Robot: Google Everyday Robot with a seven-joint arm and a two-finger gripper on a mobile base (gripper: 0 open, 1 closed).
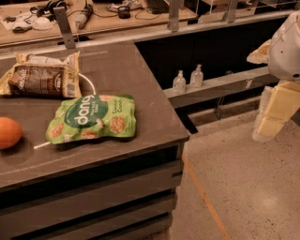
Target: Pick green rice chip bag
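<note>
Your hand sat at the right edge, partly cut off, well away from the surface. The left edge clipped the orange; clutter on the far desk was too small to name.

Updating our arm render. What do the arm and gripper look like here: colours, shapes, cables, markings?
The arm shows as a smooth, rounded white shell at the right edge of view. Below it, the gripper, off to the right of the counter, is made of blocky, pale cream-yellow segments. No cables, logos or markings show on either.
</note>
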